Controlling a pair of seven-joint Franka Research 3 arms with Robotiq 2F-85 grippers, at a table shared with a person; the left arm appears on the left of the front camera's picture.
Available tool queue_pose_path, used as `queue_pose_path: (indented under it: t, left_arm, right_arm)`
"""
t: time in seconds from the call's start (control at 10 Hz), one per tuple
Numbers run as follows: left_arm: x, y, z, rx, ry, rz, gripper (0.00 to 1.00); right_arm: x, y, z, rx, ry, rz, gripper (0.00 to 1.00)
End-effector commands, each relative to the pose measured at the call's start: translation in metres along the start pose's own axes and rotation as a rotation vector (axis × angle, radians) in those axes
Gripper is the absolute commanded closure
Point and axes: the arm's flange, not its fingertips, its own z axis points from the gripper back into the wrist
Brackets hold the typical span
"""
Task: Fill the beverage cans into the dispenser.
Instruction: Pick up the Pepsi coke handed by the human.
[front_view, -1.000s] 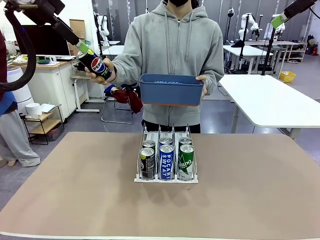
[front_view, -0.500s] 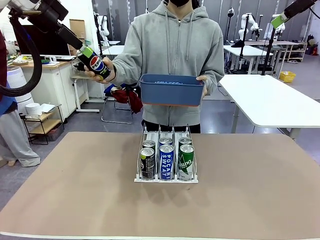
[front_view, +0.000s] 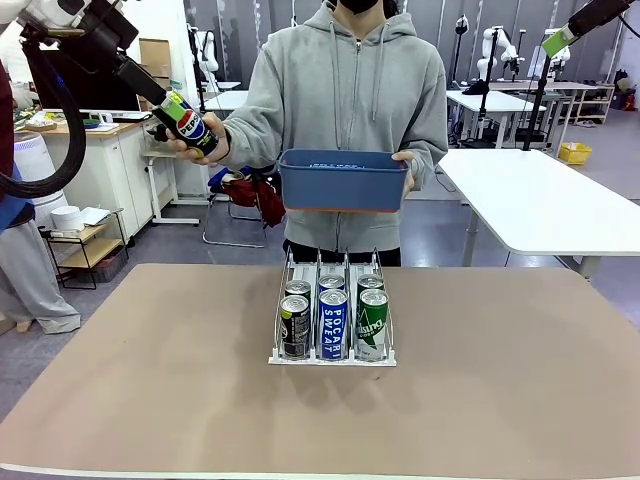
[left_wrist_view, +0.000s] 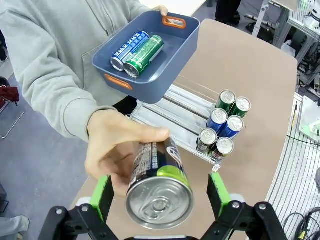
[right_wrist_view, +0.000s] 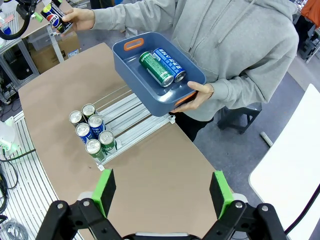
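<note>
A black Pepsi can (front_view: 188, 126) is held out at the upper left by the person's hand (front_view: 208, 142). My left gripper (left_wrist_view: 160, 192) is open, its green pads (left_wrist_view: 102, 194) standing either side of the can's silver top (left_wrist_view: 159, 202) with gaps. The white wire dispenser (front_view: 330, 360) in mid-table holds two cans in each lane: black (front_view: 295, 327), Pocari (front_view: 332, 325) and green (front_view: 372, 325) in front. The person's other hand carries a blue bin (front_view: 342, 180) holding a Pocari can (left_wrist_view: 128, 43) and a green can (left_wrist_view: 144, 55). High at the right, my right gripper (right_wrist_view: 162, 192) is open and empty.
The person stands at the far edge of the brown table (front_view: 500, 380), holding the bin above the dispenser's back end (left_wrist_view: 170, 112). A white table (front_view: 540, 200) is behind on the right, and a shelf with clutter (front_view: 80, 230) on the left.
The person's hand still holds the Pepsi can about where it was. My left gripper has moved slightly down, still around its top. The right arm is still.
</note>
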Motion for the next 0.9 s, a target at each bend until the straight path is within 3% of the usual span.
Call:
queue_pose_path:
  t: [0.0,0.7,0.8]
  left_arm:
    - [-0.0077,0.0034,-0.0018,-0.027,-0.030,-0.032,0.00]
    - [-0.0033,0.0036,-0.0063,-0.010,0.000,0.001,0.00]
    - [-0.0042,0.0049,-0.0071,-0.008,0.003,0.005,0.60]
  right_arm:
    - [-0.0003,0.0003,0.0002,0.000,-0.001,-0.001,0.00]
    - [-0.0003,0.0003,0.0002,0.000,-0.001,-0.001,0.00]
    - [-0.0003,0.0003,0.0002,0.000,-0.001,-0.001,0.00]
